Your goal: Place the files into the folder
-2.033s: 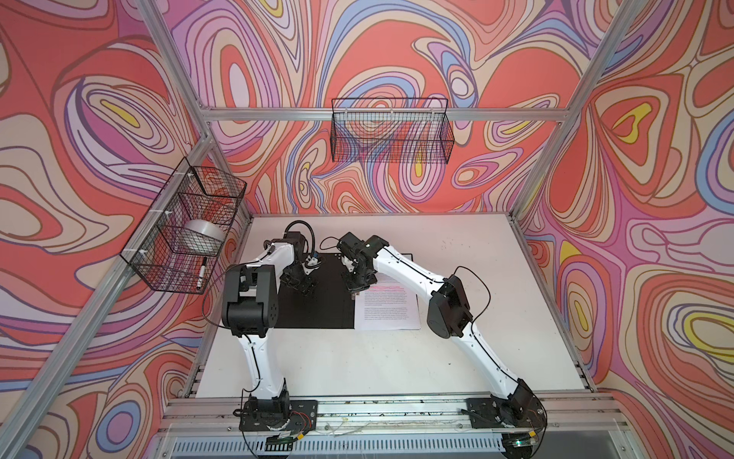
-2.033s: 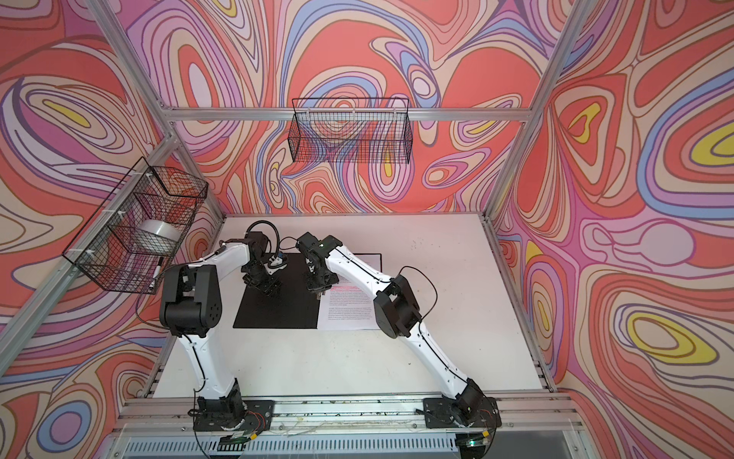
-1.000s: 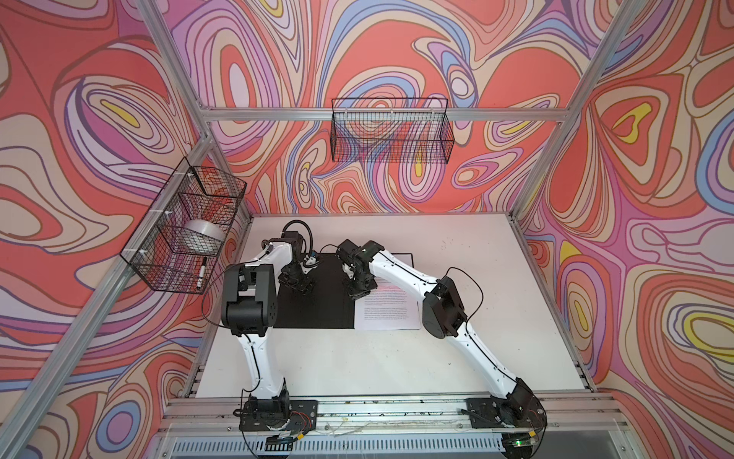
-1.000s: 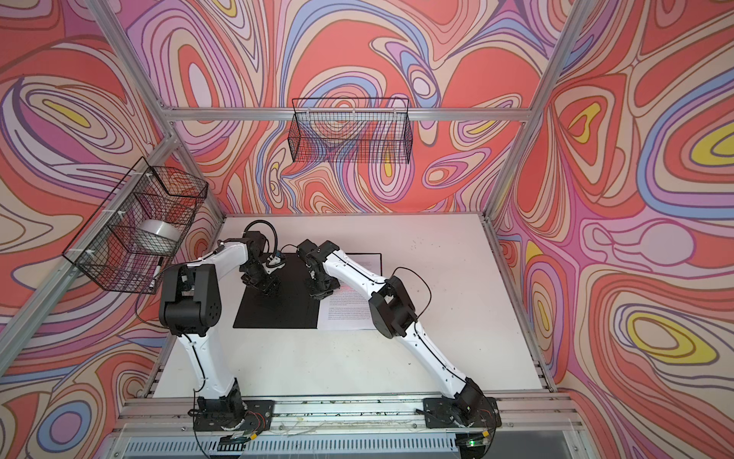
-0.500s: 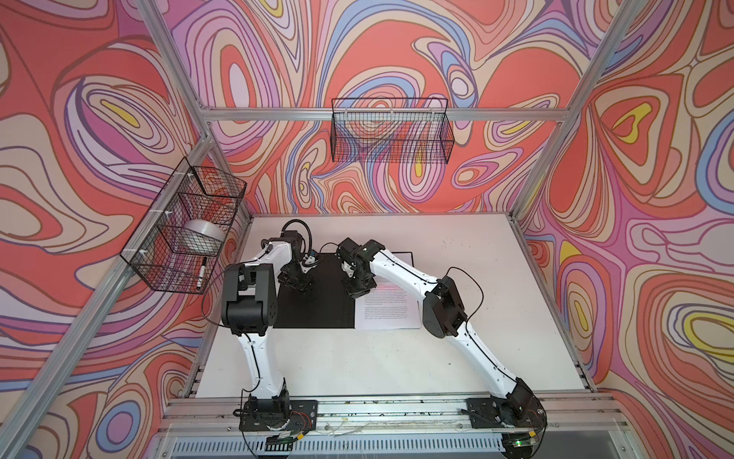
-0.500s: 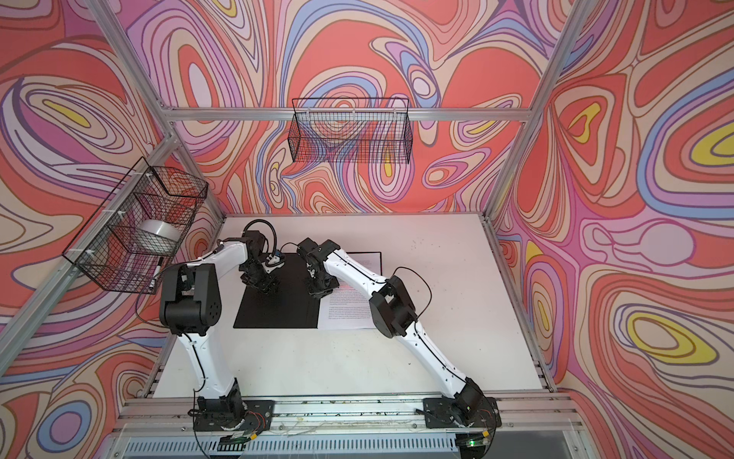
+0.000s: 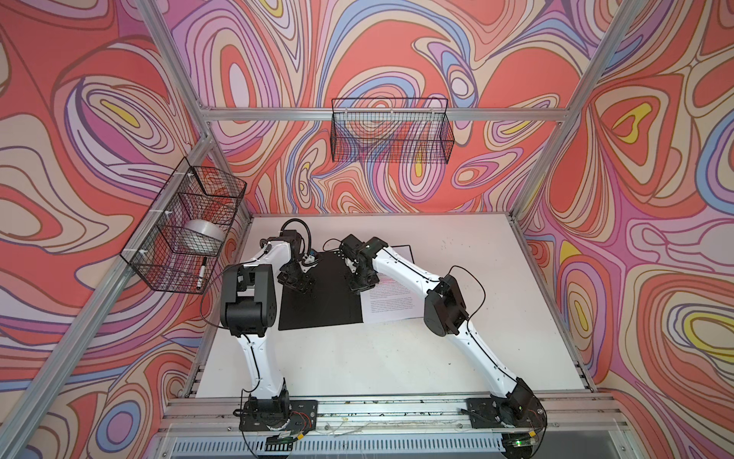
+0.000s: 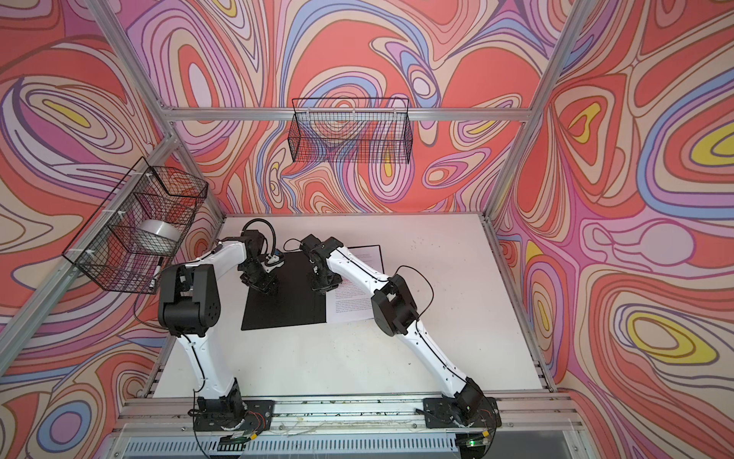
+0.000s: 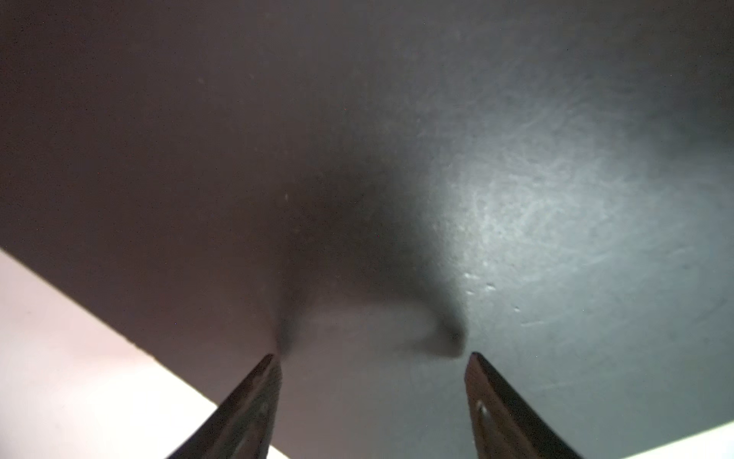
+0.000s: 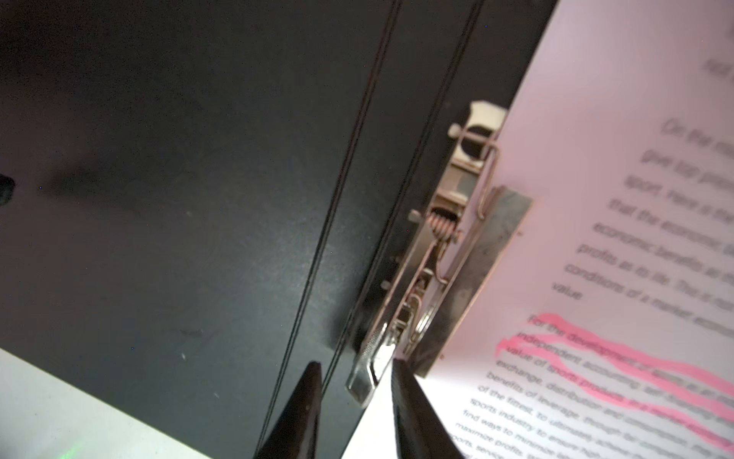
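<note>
The folder (image 7: 321, 302) (image 8: 284, 310) lies open on the white table, black inside up. On its right half lie the files (image 7: 391, 304) (image 8: 351, 306), white printed sheets with pink highlighted lines (image 10: 595, 278). Their edge sits under the metal spine clip (image 10: 437, 246). My right gripper (image 7: 357, 286) (image 10: 355, 365) stands over the spine, slightly open. The clip's lever end (image 10: 371, 373) lies between its fingertips with a gap on each side. My left gripper (image 7: 296, 284) (image 9: 371, 357) is open wide, tips down on the folder's bare left flap (image 9: 357, 159) near its left edge.
A wire basket (image 7: 391, 131) hangs on the back wall. Another basket (image 7: 182, 234) on the left wall holds a white bowl (image 7: 202, 236) and a marker (image 7: 200, 274). Bare white table (image 7: 456, 238) lies to the right of and in front of the folder.
My right gripper's jaws have parted around the clip lever after being shut. That arm shifted slightly toward the spine earlier. The left gripper has stayed on the flap.
</note>
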Robot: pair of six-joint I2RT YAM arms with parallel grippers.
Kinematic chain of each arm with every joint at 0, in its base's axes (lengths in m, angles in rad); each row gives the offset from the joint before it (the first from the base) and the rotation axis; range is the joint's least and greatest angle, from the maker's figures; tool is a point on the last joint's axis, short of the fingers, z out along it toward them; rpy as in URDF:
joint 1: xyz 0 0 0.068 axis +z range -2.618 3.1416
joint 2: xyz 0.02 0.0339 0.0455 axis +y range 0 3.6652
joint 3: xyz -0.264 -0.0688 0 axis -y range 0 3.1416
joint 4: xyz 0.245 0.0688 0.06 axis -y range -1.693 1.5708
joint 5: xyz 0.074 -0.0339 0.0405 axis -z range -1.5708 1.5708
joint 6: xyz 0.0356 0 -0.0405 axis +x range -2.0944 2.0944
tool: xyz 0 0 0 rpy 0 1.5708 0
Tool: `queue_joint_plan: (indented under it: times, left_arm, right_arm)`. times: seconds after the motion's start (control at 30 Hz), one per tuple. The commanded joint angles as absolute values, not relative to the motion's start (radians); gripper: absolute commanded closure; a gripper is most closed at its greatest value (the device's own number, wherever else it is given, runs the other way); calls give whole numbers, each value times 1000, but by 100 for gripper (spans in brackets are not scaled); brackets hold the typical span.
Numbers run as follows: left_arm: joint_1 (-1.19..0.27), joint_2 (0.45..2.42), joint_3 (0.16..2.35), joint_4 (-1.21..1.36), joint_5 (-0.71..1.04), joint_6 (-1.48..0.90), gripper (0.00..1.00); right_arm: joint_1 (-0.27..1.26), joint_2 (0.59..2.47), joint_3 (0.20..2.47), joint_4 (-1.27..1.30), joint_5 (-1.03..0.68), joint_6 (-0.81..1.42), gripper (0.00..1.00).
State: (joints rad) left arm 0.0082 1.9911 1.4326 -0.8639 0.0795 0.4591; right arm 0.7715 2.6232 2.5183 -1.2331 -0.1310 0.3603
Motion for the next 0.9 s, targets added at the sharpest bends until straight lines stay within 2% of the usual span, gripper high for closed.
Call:
queue_joint_plan:
  times: [0.0,0.23,0.4,0.53,0.73,0.87]
  left_arm:
    - [15,1933,1474,-919,100,458,25]
    - [17,1884,1496,-950,106,456,23]
    - [47,1844,1499,-997,176,416,21]
    - [98,1833,1497,-1030,242,354,19]
    - [172,1848,1453,-1026,280,286,13]
    - [199,1876,1428,-1023,293,254,13]
  right_arm:
    - [764,2537,2554,-1206,-111,369,65]
    - [758,2470,2556,-1200,-90,376,62]
    - [707,2383,2495,-1184,-83,422,59]
    - [634,2221,2266,-1083,-78,443,54]
    - [479,1968,1877,-940,-156,480,46]
    - [397,1855,1666,-877,-210,486,40]
